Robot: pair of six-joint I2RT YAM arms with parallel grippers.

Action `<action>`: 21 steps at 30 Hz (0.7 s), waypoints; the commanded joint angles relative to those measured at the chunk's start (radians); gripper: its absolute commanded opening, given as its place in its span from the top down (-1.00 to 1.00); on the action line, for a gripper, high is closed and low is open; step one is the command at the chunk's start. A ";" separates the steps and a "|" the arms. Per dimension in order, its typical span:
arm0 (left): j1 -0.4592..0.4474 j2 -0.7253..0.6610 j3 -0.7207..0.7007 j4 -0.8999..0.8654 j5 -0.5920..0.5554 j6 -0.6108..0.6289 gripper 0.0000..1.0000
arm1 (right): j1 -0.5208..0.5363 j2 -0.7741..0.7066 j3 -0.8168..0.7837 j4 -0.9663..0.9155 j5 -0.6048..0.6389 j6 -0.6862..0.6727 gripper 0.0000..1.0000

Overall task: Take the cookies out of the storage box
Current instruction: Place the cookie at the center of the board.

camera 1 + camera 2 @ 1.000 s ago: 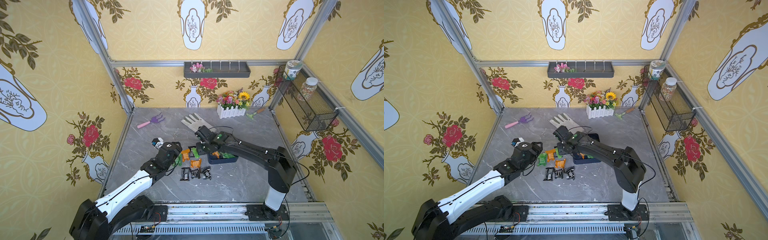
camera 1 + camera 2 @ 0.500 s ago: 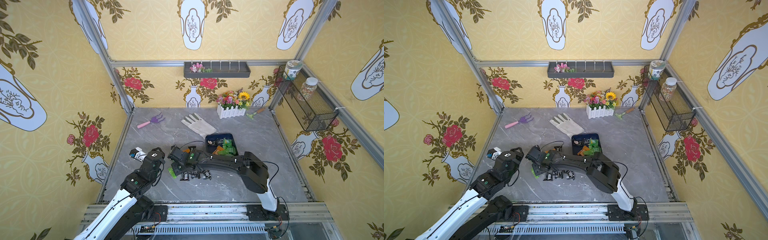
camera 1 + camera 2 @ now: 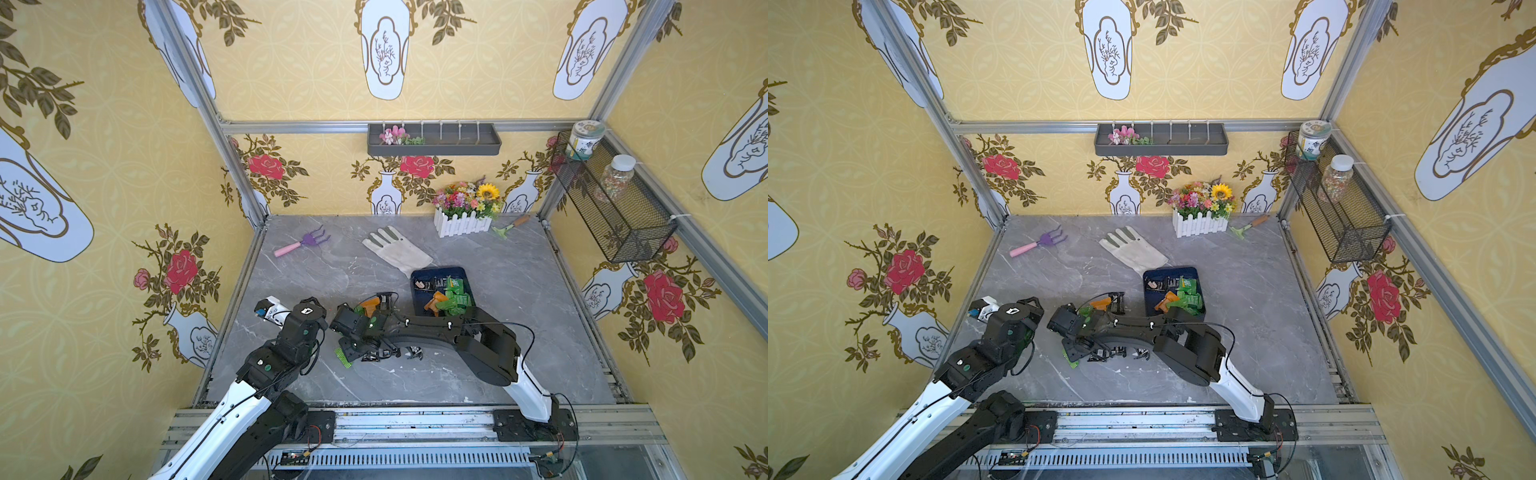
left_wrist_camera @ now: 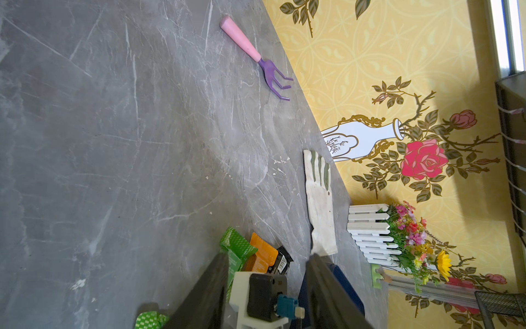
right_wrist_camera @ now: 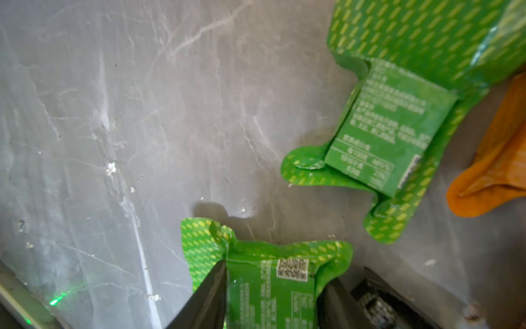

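Several light, slippery cookies (image 3: 455,297) want edge pinches; my right hand (image 5: 273,276) straddles a green packet (image 5: 287,253), grip unclear; left hand (image 4: 267,256) gapes empty.

Bare table (image 3: 532,332) lies open right of the box (image 3: 415,293) and across the left rear, up to the rake (image 3: 301,243). The right arm (image 3: 428,332) sprawls across the front middle over loose packets (image 3: 344,357). The glove (image 3: 399,251) crowds the box's rear corner. The left arm (image 3: 291,345) blocks the front left.
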 commanded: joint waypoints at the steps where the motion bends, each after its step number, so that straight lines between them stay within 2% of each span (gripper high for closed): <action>1: 0.001 -0.002 -0.006 0.040 0.030 0.053 0.00 | 0.003 -0.001 0.010 0.021 0.010 -0.017 -0.14; 8: 0.001 -0.008 -0.021 0.128 0.096 0.130 -0.01 | 0.004 -0.075 -0.024 0.037 0.003 -0.038 -0.30; 14: 0.001 -0.003 -0.037 0.223 0.171 0.159 -0.01 | 0.003 -0.227 -0.177 0.162 -0.004 -0.016 -0.34; 21: -0.003 0.045 -0.052 0.294 0.252 0.154 0.01 | 0.001 -0.445 -0.398 0.190 0.127 0.083 -0.35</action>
